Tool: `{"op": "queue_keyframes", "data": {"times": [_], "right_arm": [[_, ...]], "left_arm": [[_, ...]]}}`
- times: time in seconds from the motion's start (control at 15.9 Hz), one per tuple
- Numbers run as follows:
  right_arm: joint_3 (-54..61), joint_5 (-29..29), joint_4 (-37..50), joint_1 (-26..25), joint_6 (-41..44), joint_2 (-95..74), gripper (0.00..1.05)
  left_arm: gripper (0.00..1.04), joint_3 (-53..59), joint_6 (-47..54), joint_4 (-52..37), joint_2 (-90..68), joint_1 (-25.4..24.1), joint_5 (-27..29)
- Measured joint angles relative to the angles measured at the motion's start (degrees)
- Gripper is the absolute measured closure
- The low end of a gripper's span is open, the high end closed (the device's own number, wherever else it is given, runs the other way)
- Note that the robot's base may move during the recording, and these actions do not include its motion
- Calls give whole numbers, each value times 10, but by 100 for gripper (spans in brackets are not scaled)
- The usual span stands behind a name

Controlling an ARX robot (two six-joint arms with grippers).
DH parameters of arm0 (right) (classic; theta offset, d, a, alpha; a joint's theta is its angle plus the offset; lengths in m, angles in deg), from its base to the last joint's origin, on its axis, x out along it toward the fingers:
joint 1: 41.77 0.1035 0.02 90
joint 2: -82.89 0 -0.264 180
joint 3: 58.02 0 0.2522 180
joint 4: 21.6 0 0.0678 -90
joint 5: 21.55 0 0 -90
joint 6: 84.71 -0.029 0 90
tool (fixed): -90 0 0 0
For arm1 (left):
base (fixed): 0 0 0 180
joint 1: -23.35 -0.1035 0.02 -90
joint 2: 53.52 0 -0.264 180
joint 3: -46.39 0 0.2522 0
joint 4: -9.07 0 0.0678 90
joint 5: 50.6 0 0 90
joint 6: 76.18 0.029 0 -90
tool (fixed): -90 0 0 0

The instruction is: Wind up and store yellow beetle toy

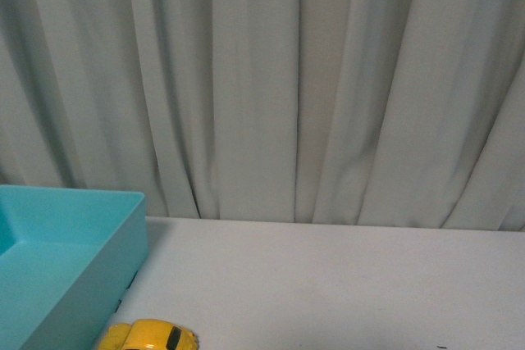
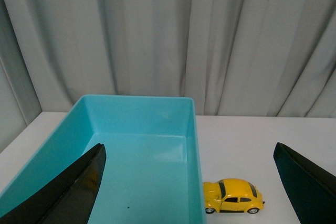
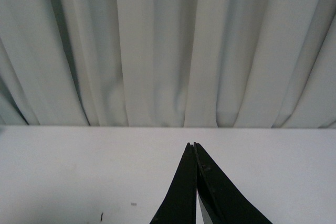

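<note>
Well, over on the left the turquoise bin (image 1: 123, 260) is sitting open-topped on the white table (image 1: 344, 284). I am guessing it is waiting there as the store for the car once its spring is wound. The yellow beetle toy (image 1: 148, 337) is standing on its wheels on the table, outside the bin and just beside its right-hand wall, side-on to the left wrist camera. The left gripper (image 2: 188, 150) is hanging back from both with its jaws spread wide and nothing between them. Its two dark fingers (image 2: 79, 182) are framing bin and car alike, which is looking to me like readiness to come down on the toy.

Further right, the right gripper (image 3: 192, 146) is hovering over the table with its black fingers pressed together, tips touching, holding nothing. I am taking that as an arm parked out of the way. Behind everything a pale curtain (image 1: 287, 79) is hanging in folds.

Much is being kept from me. The front view is cutting the beetle off at its bottom edge, giving only the roof and a dark stripe, and is showing neither arm. The bin's near end is running out of both views that are catching it. Whether the car is carrying a key or is wound by pulling back, I am not able to tell.
</note>
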Motion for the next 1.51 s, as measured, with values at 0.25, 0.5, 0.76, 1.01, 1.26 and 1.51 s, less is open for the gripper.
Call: {"op": "queue_keyframes", "data": {"times": [0.25,0.5,0.76,1.01,1.26,1.51], "right_arm": [[11,0,-38,0,-1,50,103],[11,0,-89,0,-1,99,103],[11,0,-124,0,-1,134,103],[10,-2,-229,0,-1,229,103],[10,-2,-225,0,-1,230,72],[10,-2,-225,0,-1,230,44]], "left_arm": [[7,0,0,0,0,0,0],[7,0,0,0,0,0,0],[7,0,0,0,0,0,0],[7,0,0,0,0,0,0],[7,0,0,0,0,0,0],[7,0,0,0,0,0,0]]}}
